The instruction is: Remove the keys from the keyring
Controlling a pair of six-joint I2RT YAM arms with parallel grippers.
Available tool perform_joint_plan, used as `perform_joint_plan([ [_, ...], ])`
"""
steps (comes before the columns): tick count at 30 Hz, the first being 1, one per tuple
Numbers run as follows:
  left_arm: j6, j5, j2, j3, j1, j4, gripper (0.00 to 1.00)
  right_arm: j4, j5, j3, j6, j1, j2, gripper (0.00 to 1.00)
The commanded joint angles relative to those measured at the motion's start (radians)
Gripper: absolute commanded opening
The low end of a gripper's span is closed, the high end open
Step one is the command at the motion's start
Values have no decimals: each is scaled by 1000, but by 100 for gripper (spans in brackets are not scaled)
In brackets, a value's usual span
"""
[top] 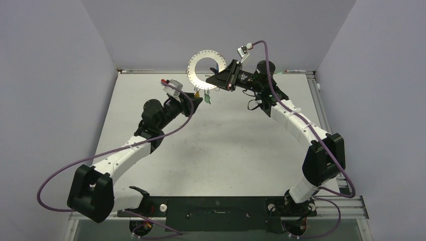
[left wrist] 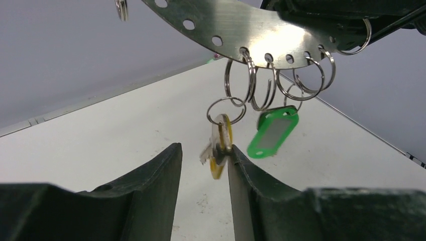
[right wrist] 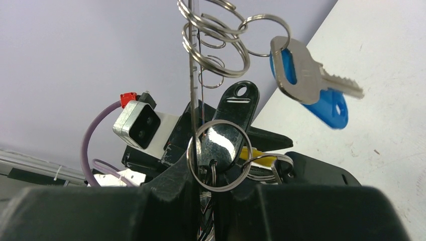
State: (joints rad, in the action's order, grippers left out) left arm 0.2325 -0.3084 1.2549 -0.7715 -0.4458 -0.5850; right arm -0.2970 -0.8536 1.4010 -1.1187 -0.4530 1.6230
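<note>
Clamping the wide flat grey metal keyring [left wrist: 241, 22] aloft, your right fingers [right wrist: 125, 211] let the parted left fingers [left wrist: 161, 173] flank its dangling yellow-headed silver key [left wrist: 219, 143].

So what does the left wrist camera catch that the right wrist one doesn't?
Only the left wrist view shows the keyring face-on with its row of holes, a green tag, and the left gripper open around a yellow-headed key. Only the right wrist view shows a blue-headed key, a black tag and the right gripper clamped on the keyring's edge. Both show the keyring, its split rings and the white table.
</note>
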Motion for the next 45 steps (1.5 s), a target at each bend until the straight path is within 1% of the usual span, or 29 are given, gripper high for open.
perform_joint_plan([
  [1, 1, 18, 17, -69, -5, -74, 34, -62, -5, 46, 8, 0, -43, 5],
  [9, 1, 5, 39, -93, -7, -79, 36, -66, -10, 40, -2, 8, -50, 5],
  [11, 2, 4, 41, -95, -7, -78, 33, -66, -11, 39, -4, 11, -51, 5],
  [14, 3, -9, 39, -97, -7, -74, 25, -67, -10, 41, -8, 17, -53, 5],
  [16, 5, -21, 33, -95, -5, -67, 17, -63, -9, 40, -10, 24, -53, 5],
  [18, 4, -39, 21, -94, -6, -57, 5, -55, -5, 33, -12, 33, -55, 5],
  [19, 0, -48, 10, -92, -7, -47, 2, -44, -1, 27, -12, 37, -56, 5],
  [21, -6, -61, -14, -86, -7, -20, 0, -31, 7, 11, -18, 45, -60, 5],
  [26, -48, -69, -82, -70, -7, 111, 0, -35, 2, -49, -31, 51, -76, 5],
  [28, -59, -68, -96, -89, -7, 198, 0, -48, -9, -86, -35, 50, -85, 5],
  [29, -73, -75, -97, -106, -5, 275, 0, -53, -20, -104, -36, 50, -89, 5],
  [31, -96, -94, -91, -145, -5, 356, 0, -65, -33, -137, -39, 48, -101, 5],
  [36, -172, -137, -53, -234, -7, 534, 0, -107, -68, -216, -18, 50, -119, 5],
  [39, -265, -196, -17, -288, -8, 645, 0, -141, -99, -278, -6, 51, -126, 7],
  [42, -342, -241, 22, -333, -9, 731, 0, -159, -114, -352, -1, 54, -136, 8],
  [45, -400, -241, 58, -368, -14, 789, 0, -192, -116, -426, -12, 56, -145, 11],
])
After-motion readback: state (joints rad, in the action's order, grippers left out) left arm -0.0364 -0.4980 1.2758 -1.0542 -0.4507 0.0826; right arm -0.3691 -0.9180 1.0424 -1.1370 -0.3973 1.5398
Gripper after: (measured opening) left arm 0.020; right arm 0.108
